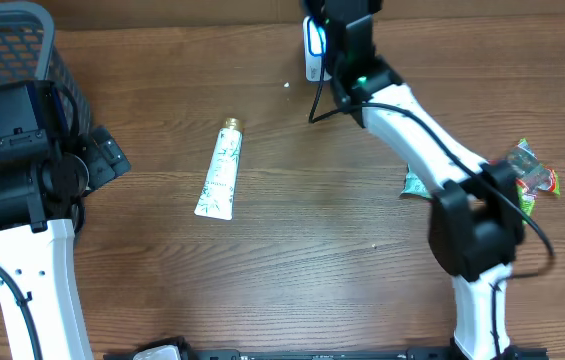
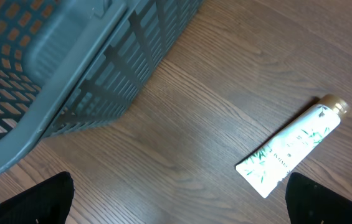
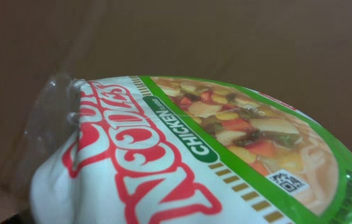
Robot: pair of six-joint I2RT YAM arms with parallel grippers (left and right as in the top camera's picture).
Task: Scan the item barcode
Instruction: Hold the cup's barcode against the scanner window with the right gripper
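Well, my right gripper grips the cup wide, beside the scanner (fingers themselves unseen); my left gripper gapes fully, empty, between the basket and the tube.

Most likely a mock shop checkout built inside a robotics lab. The shop side was suggested by packaged retail goods. A leaf-printed tube with a gold cap was laid on a wood-grain table. A branded cup of noodles with a small square code was shown close up in the right wrist view. A colourful snack packet was seen near the right edge. A grey plastic shopping basket with lattice walls was placed at the far left corner. The lab side was shown by the left arm and right arm, based at the near edge, with cables exposed.
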